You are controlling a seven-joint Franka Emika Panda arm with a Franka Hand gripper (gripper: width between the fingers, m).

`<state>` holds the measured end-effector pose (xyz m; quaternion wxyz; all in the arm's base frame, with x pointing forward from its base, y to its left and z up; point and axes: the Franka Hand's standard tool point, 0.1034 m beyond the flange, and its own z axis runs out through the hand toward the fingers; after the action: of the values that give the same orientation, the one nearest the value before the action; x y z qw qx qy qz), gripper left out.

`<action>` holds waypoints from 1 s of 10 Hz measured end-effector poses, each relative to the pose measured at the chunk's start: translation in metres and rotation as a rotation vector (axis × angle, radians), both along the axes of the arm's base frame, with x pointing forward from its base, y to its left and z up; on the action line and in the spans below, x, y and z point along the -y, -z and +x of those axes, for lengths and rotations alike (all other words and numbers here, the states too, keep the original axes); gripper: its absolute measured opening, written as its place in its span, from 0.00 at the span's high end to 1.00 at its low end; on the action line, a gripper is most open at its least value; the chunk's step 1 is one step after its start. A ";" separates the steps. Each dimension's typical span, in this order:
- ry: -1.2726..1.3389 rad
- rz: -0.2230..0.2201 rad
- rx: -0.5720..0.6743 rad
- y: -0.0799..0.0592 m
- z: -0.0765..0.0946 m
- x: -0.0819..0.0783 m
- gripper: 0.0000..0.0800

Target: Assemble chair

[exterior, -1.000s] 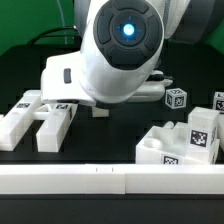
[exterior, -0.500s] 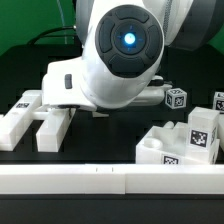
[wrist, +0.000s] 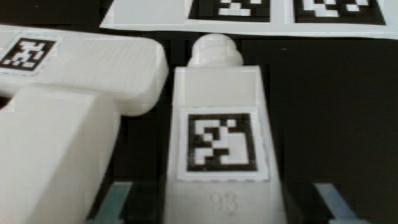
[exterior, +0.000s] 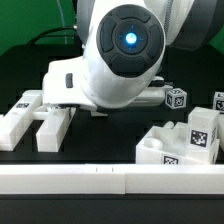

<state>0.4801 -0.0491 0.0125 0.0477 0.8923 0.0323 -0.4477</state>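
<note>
In the wrist view a long white chair bar (wrist: 221, 120) with a square tag and a rounded peg end lies flat on the black table. My gripper (wrist: 222, 205) straddles its near end. Both fingers (wrist: 118, 200) are closed on its sides, so the gripper holds it. A wider white chair block (wrist: 71, 110) lies beside the bar. In the exterior view the white arm (exterior: 125, 50) hangs over the bar (exterior: 55, 125) and block (exterior: 22, 122) and hides the fingers. A notched white block (exterior: 180, 145) sits at the exterior view's right.
The marker board (wrist: 160, 12) lies just beyond the bar's peg end. Two small tagged white pieces (exterior: 176, 98) (exterior: 219, 102) stand at the back right. A long white ledge (exterior: 110, 180) runs across the front of the table.
The arm came down a little over the left parts between the oldest frame and half a second ago. Since then nothing shows as moved in the exterior view.
</note>
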 end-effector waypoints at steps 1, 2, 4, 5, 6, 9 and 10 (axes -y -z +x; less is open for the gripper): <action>-0.002 -0.001 0.003 -0.002 0.001 -0.002 0.63; -0.002 -0.009 0.011 -0.009 0.004 -0.007 0.63; 0.019 -0.058 0.035 -0.039 0.013 -0.030 0.63; 0.024 -0.061 0.038 -0.055 0.018 -0.036 0.63; 0.032 -0.053 0.065 -0.070 0.026 -0.039 0.63; 0.033 -0.046 0.100 -0.072 0.032 -0.035 0.63; 0.029 -0.042 0.140 -0.070 0.038 -0.035 0.63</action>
<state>0.5180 -0.0139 0.0829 0.0622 0.9206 0.0066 -0.3856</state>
